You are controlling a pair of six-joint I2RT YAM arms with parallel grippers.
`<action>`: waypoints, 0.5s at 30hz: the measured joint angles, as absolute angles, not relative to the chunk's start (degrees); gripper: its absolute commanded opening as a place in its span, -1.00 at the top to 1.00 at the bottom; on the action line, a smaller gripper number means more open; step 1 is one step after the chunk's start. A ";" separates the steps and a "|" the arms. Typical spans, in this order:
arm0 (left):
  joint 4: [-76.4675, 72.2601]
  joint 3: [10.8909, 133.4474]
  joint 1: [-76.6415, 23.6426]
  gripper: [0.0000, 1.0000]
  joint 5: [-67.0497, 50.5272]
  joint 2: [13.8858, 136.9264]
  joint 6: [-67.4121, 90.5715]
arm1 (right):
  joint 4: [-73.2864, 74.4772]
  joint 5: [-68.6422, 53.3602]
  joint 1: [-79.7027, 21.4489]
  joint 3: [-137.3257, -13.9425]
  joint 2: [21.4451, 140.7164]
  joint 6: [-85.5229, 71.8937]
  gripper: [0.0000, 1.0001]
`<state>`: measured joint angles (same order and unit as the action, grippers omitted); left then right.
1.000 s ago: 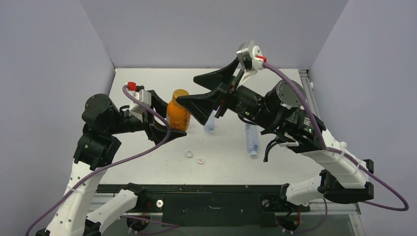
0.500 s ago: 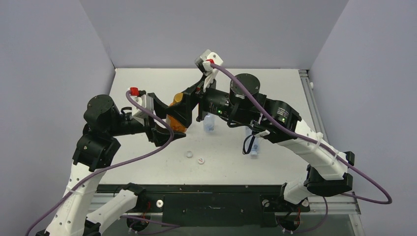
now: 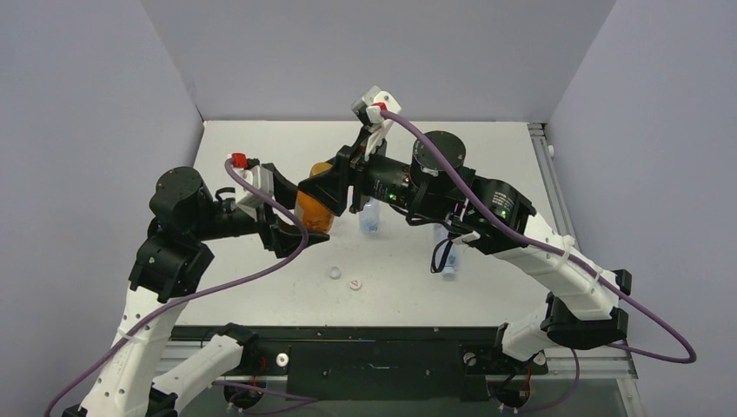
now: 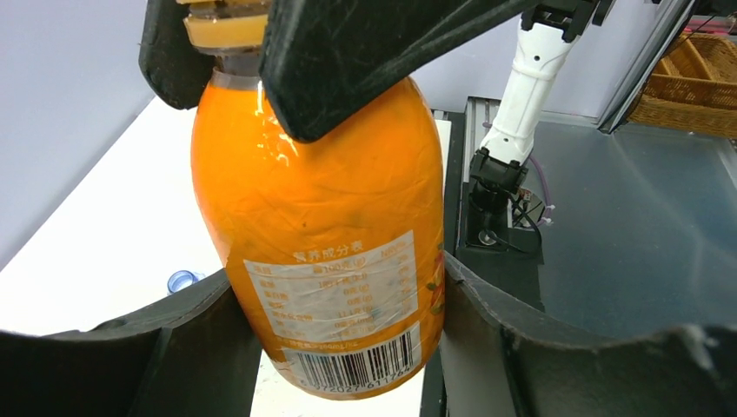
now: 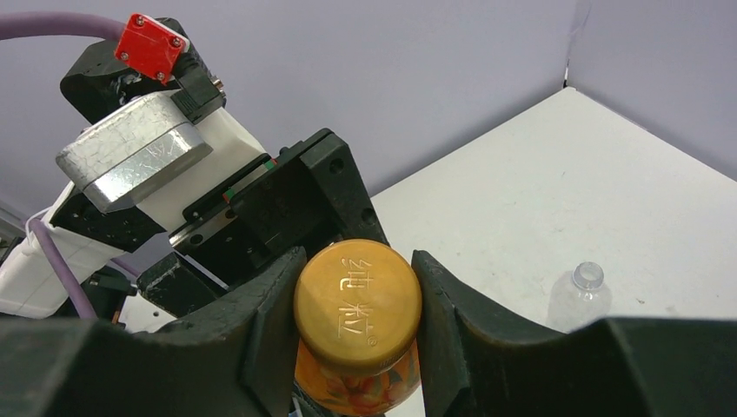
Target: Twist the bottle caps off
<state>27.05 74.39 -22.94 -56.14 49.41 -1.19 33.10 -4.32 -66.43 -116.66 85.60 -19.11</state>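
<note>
The squat orange bottle (image 3: 313, 211) is held high in the air left of the table's middle. My left gripper (image 3: 297, 214) is shut on its body from the left, its fingers (image 4: 202, 323) pressing both sides of the bottle (image 4: 322, 217) at the label. My right gripper (image 3: 328, 181) reaches in from the right and is shut on the golden-brown cap (image 5: 358, 300), with a finger (image 5: 271, 323) tight against each side. Two white caps (image 3: 335, 273) (image 3: 355, 283) lie loose on the table in front.
A short clear bottle (image 3: 370, 217) stands uncapped just right of the orange one and shows as a bottle (image 5: 580, 295) in the right wrist view. Another clear bottle (image 3: 446, 248) lies under the right arm. The white table (image 3: 521, 156) has grey walls around it.
My right gripper swung left from above the clear bottle to the orange bottle's top and closed on the golden-brown cap. The left gripper and the bottle stayed where they were.
</note>
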 measured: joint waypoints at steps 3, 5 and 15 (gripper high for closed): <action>26.92 74.39 -23.16 -0.63 -56.07 49.76 0.01 | 31.38 -3.66 -66.46 -114.56 84.60 -19.27 1.00; 26.37 74.39 -23.29 -0.89 -55.88 50.06 1.63 | 29.74 -2.52 -66.74 -112.64 83.57 -19.25 1.00; 22.09 74.39 -23.27 -0.93 -55.79 50.85 8.93 | 21.47 3.31 -68.75 -103.55 79.26 -18.63 1.00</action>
